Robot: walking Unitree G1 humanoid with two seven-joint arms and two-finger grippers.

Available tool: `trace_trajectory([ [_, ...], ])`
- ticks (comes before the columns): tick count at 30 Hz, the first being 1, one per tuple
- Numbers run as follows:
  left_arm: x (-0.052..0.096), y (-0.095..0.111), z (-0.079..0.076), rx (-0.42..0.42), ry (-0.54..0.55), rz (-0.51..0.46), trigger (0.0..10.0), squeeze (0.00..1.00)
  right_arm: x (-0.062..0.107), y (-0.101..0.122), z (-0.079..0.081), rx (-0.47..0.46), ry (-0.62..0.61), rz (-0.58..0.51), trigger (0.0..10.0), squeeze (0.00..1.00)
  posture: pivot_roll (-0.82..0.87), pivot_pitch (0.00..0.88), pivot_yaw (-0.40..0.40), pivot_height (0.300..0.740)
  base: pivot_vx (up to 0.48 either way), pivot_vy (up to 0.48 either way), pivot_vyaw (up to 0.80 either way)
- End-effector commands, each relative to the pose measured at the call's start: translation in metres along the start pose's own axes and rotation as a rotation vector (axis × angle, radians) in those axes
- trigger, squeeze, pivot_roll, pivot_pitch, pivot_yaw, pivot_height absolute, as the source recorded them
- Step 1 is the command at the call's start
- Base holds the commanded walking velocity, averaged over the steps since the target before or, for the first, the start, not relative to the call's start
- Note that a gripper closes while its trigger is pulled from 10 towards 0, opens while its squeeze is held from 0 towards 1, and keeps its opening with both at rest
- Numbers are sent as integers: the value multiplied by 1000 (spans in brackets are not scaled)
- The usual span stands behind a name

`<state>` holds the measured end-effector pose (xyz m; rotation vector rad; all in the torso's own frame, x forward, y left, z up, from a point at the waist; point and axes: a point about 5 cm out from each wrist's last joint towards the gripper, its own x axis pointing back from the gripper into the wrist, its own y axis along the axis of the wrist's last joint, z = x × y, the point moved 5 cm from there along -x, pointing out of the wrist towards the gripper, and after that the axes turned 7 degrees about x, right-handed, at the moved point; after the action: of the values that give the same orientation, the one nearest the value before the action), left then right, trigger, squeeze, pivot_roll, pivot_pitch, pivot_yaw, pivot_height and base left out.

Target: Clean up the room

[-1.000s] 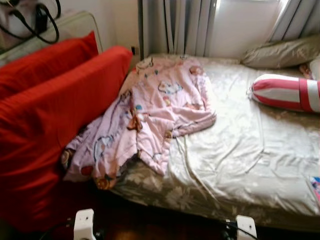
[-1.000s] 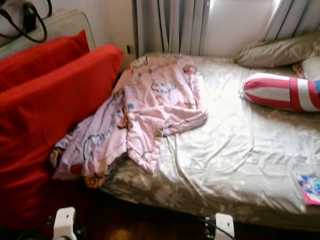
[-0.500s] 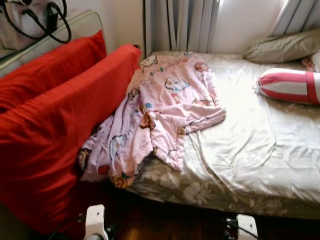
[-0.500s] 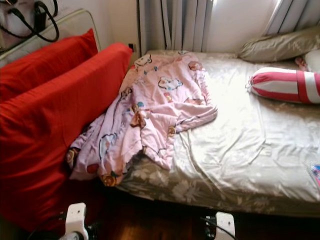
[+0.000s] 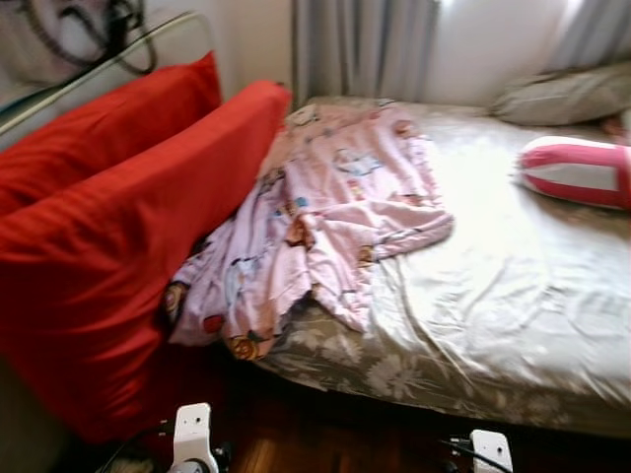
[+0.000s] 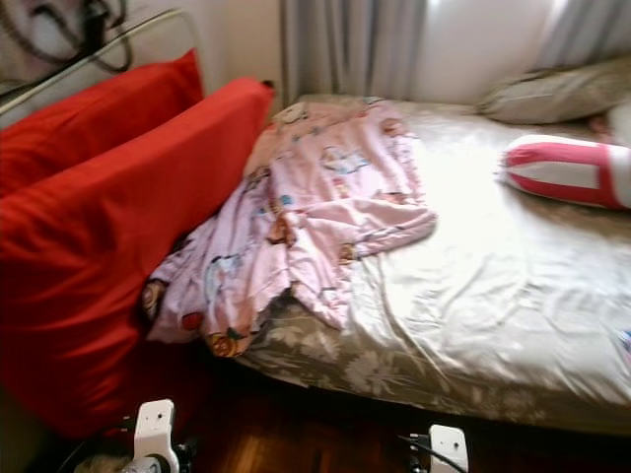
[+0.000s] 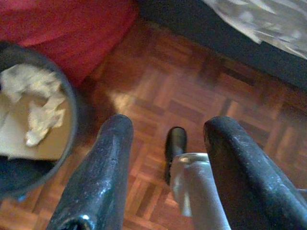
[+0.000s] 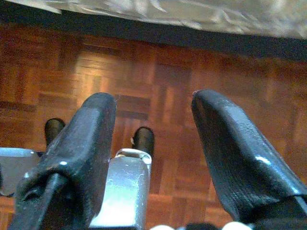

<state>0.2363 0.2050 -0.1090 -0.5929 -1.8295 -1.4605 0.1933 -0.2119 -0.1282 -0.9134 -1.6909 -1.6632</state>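
Everything has slid rightward in the head views since a second ago, so the robot has turned a little left; the blanket and pillows lie as they did. Both arms hang low over the parquet floor (image 8: 158, 72). The left gripper (image 7: 163, 139) has its fingers spread with nothing between them, and just beside it stands a bin (image 7: 48, 143) with crumpled paper inside. The right gripper (image 8: 153, 124) is likewise spread and bare, near the bed's edge.

Farther on, the bed (image 5: 493, 325) is still unmade: a pink blanket (image 5: 325, 217) lies bunched across its left half, one corner drooping over the near-left edge against the red cushions (image 5: 118, 227). A striped bolster (image 5: 577, 169) sits at the far right, with a grey pillow (image 5: 562, 94) beyond it by the curtains (image 5: 365, 49).

By my reckoning the tidying has hardly begun here; the blanket wants spreading or folding, and nothing is yet in hand.
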Motion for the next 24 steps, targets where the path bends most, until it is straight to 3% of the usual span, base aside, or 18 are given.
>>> trace_trajectory([
  [1,1,-7,3,-24,-1,27,10000,0,0,-2,-1,-9,-1,6,10000,0,41,19,16,740,0,0,513],
  [7,2,-10,4,-19,-1,32,10000,0,1,-1,1,-56,10,-13,10000,0,45,18,17,740,0,0,85],
  [15,2,-10,7,-11,3,31,10000,0,1,0,2,-29,17,-16,10000,0,45,19,15,740,91,0,0],
  [24,2,-10,6,-12,2,30,10000,0,1,1,3,-33,30,-23,10000,0,46,21,14,740,247,0,667],
])
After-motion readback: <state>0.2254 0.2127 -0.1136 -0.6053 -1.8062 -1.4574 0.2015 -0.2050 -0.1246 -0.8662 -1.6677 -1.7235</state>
